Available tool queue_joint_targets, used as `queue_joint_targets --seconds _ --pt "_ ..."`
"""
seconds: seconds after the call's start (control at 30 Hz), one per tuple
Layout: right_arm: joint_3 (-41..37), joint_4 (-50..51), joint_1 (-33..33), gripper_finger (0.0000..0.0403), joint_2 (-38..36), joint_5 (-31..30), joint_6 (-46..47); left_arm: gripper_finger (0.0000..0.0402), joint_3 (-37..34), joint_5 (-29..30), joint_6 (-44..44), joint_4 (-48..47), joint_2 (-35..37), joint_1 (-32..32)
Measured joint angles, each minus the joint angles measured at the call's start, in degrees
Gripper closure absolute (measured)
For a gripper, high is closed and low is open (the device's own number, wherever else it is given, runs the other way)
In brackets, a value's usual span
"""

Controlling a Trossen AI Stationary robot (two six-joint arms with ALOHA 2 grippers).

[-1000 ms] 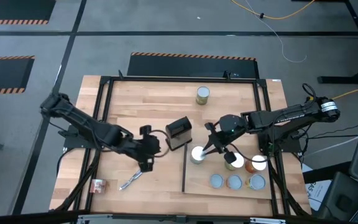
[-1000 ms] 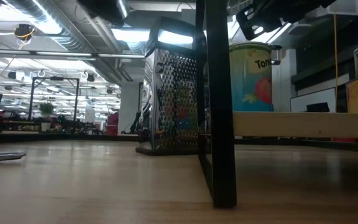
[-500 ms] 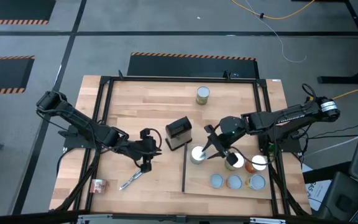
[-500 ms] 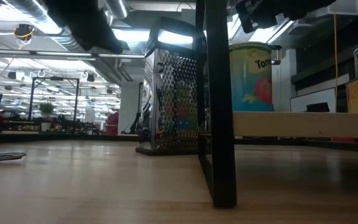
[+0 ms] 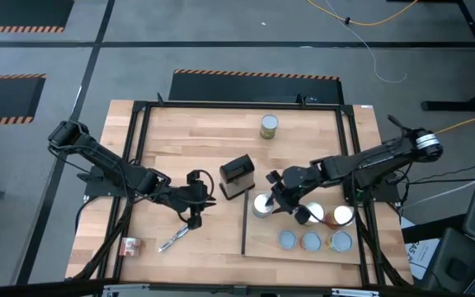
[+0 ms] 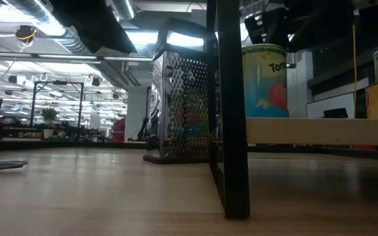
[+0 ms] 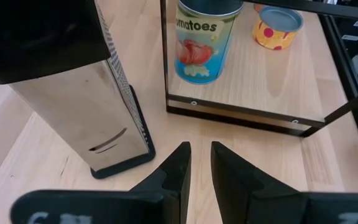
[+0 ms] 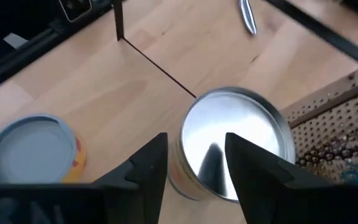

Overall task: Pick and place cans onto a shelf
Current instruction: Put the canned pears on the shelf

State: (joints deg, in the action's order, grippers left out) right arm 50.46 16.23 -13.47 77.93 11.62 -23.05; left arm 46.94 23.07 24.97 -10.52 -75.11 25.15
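A tall tomato can (image 5: pixel 261 205) with a silver top (image 8: pixel 235 143) stands upright on the shelf (image 5: pixel 269 235), next to the shelf's black bar. My right gripper (image 8: pixel 194 140) hovers open just above it (image 5: pixel 277 202), its fingers over the top and clear of the can. Several more cans (image 5: pixel 312 240) stand on the shelf toward its near right, and one can (image 5: pixel 269 125) stands on the table at the far side. My left gripper (image 5: pixel 193 216) hangs left of the shelf, its fingers a narrow gap apart (image 7: pixel 200 148) with nothing between them.
A black-topped metal grater (image 5: pixel 237 177) stands upright just left of the shelf bar, between the two grippers. A thin silver tool (image 5: pixel 171 240) lies near the table's left front, with a small packet (image 5: pixel 129 245) beside the frame. A black frame (image 5: pixel 138 148) rims the table.
My right gripper has moved a little toward the table's near edge and down, staying over the tomato can, which has not moved. My left arm has sunk lower over the table's left half and then kept still.
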Motion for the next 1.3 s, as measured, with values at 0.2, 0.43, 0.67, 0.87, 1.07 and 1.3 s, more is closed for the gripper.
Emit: queue_joint_targets --seconds 0.2,0.43,0.67,0.87,1.07,1.3 --pt "0.0 0.1 0.0 0.0240 1.2 -0.1 0.0 0.0347 0.0 0.0 0.0 0.0 0.0 0.0" --pt "0.1 0.7 0.0 0.0290 1.5 -0.1 0.2 0.0347 0.0 0.0 0.0 -0.1 0.0 0.0" --pt "0.1 0.6 0.0 0.0365 1.5 1.5 0.5 0.0347 0.0 0.0 -0.1 -0.1 0.0 0.0" --pt "0.1 0.0 0.0 0.0394 1.6 3.1 5.2 0.0347 0.0 0.0 -0.1 -0.1 0.0 0.0" --pt "0.0 -1.6 0.0 0.0394 1.7 3.0 11.4 0.0347 0.0 0.0 -0.1 -0.1 0.0 0.0" --pt "-0.1 -2.9 0.0 0.0390 1.7 3.0 18.8 0.0347 0.0 -0.1 -1.6 -0.1 0.0 0.1"
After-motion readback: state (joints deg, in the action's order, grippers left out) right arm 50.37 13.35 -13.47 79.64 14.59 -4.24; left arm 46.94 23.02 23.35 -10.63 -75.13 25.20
